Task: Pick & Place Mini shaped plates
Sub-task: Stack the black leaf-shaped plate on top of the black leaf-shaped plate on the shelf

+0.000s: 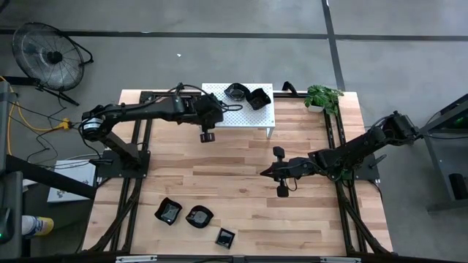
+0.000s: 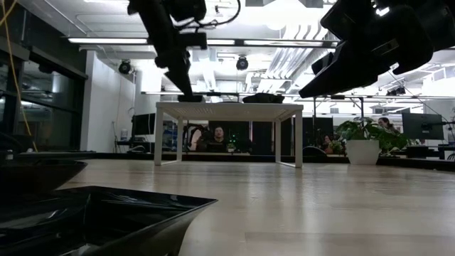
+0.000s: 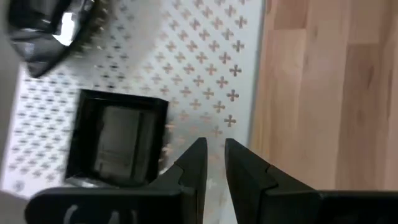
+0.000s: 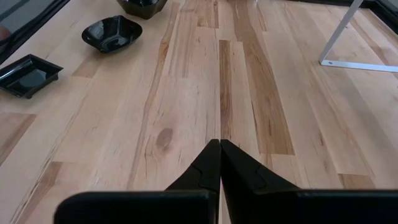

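Three glossy black mini plates rest on the white perforated stand (image 1: 219,93): two side by side and a square one (image 1: 257,97). In the left wrist view the square plate (image 3: 115,140) lies flat beside my left gripper (image 3: 214,149), and a rounded plate (image 3: 43,31) lies farther off. The gripper slants down close over the stand's top (image 3: 205,68), its fingers a narrow gap apart with nothing between them. Three more plates (image 1: 168,212) (image 1: 199,216) (image 1: 225,237) sit on the wooden table near its front edge. My right gripper (image 4: 219,146) is shut and hangs over mid-table.
A potted plant (image 1: 322,96) stands at the table's far right, beside the stand. The stand's white legs (image 2: 297,139) rise from the table. One plate (image 2: 92,220) lies close before the low camera. Bare wood (image 1: 219,168) stretches between the stand and the front plates.
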Controlling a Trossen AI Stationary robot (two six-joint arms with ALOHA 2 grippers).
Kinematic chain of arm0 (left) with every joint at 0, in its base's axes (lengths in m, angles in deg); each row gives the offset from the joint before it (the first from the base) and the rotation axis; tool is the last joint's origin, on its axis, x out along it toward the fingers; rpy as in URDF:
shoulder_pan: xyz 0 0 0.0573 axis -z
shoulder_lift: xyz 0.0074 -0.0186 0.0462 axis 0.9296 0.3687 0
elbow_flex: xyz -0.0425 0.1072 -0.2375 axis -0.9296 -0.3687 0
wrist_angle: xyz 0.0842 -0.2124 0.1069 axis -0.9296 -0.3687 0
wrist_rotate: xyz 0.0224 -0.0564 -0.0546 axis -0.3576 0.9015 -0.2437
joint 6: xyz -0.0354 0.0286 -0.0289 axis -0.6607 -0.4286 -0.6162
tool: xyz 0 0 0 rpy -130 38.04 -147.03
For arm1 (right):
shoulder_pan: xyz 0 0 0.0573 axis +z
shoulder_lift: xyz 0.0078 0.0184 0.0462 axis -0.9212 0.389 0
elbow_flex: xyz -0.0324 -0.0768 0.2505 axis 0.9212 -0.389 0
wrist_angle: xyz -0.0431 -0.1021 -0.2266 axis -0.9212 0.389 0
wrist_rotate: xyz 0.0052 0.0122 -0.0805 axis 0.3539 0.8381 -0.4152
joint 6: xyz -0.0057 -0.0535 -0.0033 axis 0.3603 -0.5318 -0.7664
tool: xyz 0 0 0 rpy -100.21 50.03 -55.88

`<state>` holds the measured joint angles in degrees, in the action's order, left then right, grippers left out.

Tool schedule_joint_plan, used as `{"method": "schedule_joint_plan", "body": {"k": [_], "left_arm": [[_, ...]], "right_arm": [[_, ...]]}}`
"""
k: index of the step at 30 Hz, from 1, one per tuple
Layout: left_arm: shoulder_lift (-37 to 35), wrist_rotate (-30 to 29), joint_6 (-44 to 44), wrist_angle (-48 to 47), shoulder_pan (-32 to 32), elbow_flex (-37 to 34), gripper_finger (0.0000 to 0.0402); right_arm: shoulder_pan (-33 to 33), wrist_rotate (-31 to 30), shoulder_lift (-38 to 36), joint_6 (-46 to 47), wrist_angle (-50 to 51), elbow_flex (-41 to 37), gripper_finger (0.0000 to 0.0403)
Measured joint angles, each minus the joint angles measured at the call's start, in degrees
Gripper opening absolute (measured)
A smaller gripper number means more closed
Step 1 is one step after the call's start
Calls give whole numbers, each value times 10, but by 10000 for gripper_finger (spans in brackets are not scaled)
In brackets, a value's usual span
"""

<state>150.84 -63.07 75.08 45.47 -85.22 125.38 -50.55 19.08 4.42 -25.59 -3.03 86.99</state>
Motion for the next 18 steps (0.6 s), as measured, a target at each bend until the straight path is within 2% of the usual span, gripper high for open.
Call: {"method": "schedule_joint_plan", "body": {"k": [7, 12, 18], "left_arm": [[-22, 13, -20, -117, 23, 59, 53], [-57, 9, -61, -186, 73, 44, 53], [-94, -19, -132, -198, 166, 1, 53]], "right_arm": [[0, 0, 0, 0, 1, 0, 4], [0, 0, 0, 0, 2, 0, 2], [0, 0, 0, 0, 2, 0, 6]]}}
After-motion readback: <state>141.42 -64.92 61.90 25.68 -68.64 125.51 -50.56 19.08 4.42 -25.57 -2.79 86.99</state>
